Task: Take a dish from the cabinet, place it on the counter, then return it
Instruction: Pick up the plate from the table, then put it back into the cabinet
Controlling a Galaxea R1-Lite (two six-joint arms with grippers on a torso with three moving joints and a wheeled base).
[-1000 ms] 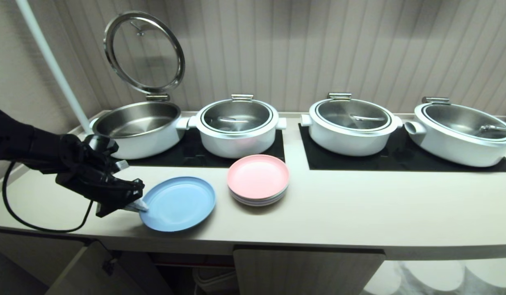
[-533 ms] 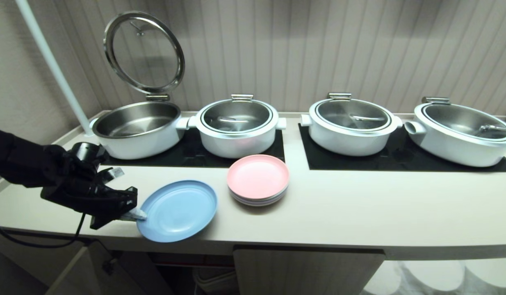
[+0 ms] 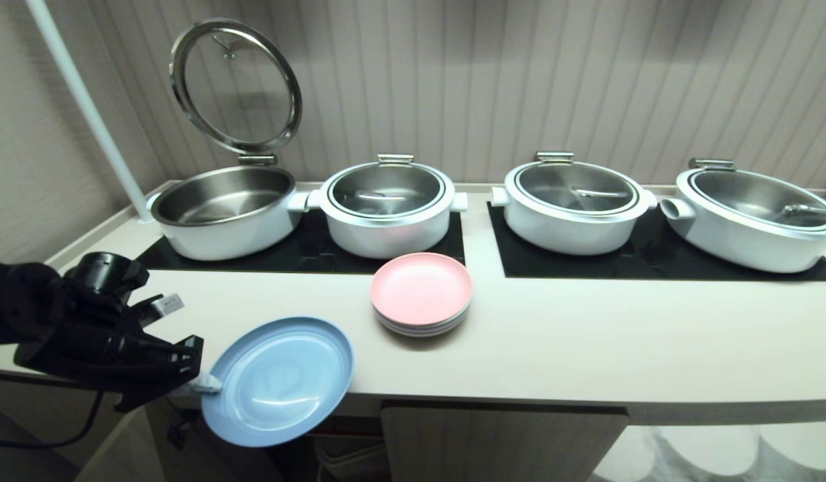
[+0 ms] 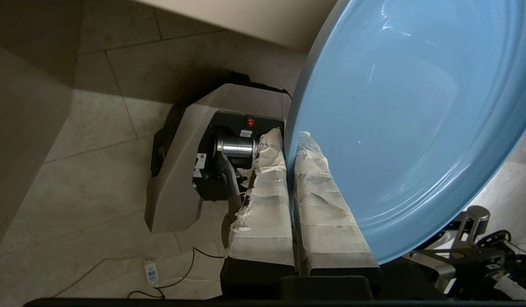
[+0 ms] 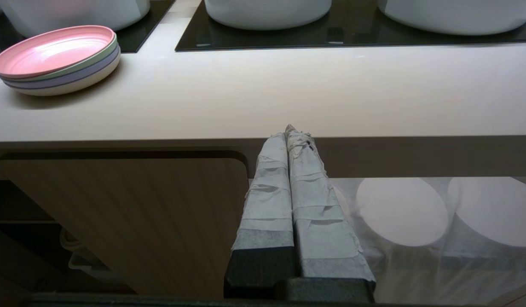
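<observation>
Blue dish (image 3: 279,380): lower left of the head view, overhanging the counter (image 3: 587,348) edge, rim pinched at its left by your left gripper (image 3: 202,383); cabinet (image 3: 500,442) directly below. Right gripper (image 5: 293,130) clamped empty.

The cream-beige table (image 3: 553,348) has a broad bare strip along its front. The pink-topped stack of pastel plates (image 3: 421,293) and four white steel-lined pots (image 3: 573,207) crowd the back. Below, the closed fluted beige cabinet door (image 3: 500,445) blocks entry; the dark gap (image 3: 286,455) beside it looks open, perhaps partly filled.
</observation>
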